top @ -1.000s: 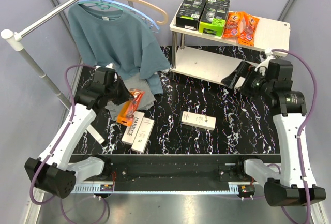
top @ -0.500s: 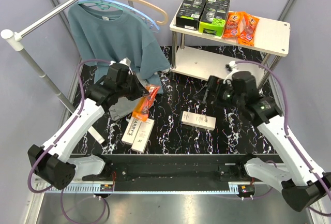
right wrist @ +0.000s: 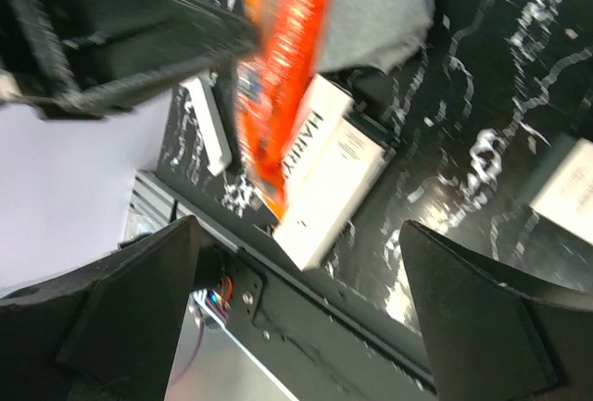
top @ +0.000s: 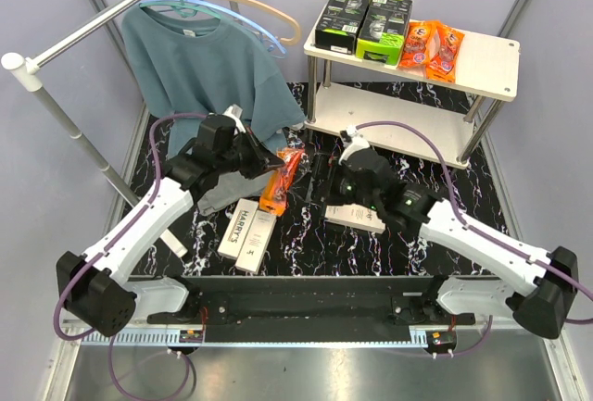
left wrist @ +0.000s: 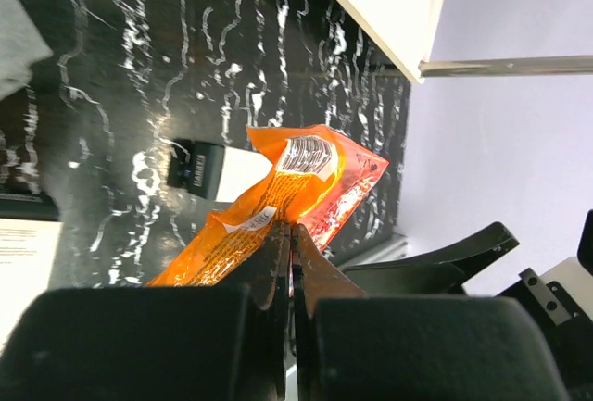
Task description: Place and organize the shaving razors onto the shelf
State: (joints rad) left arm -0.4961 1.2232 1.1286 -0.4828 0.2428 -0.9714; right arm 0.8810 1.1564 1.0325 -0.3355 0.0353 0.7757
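My left gripper (top: 270, 169) is shut on a flat orange razor pack (top: 282, 180), held above the black mat left of centre; in the left wrist view the pack (left wrist: 298, 177) sticks out past the closed gripper (left wrist: 292, 234). My right gripper (top: 325, 175) stands open just right of that pack, its arm over a slim white box (top: 356, 219). In the right wrist view its gripper (right wrist: 306, 308) has wide-apart fingers (right wrist: 139, 299) framing the orange pack (right wrist: 278, 58) and two HARRY'S boxes (right wrist: 334, 169). On the shelf (top: 491, 63) stand two black-and-green boxes (top: 361, 19) and orange packs (top: 432, 47).
A clothes rail (top: 65, 44) with hangers and a teal T-shirt (top: 208, 72) fills the back left. A folded grey cloth (top: 218, 193) lies under my left arm. A small white strip (top: 171, 239) lies near the mat's left edge. The shelf's lower board (top: 380, 116) is bare.
My left arm has carried the orange pack rightward toward the mat's centre. The right arm has swung left from beside the shelf to the middle, staying open.
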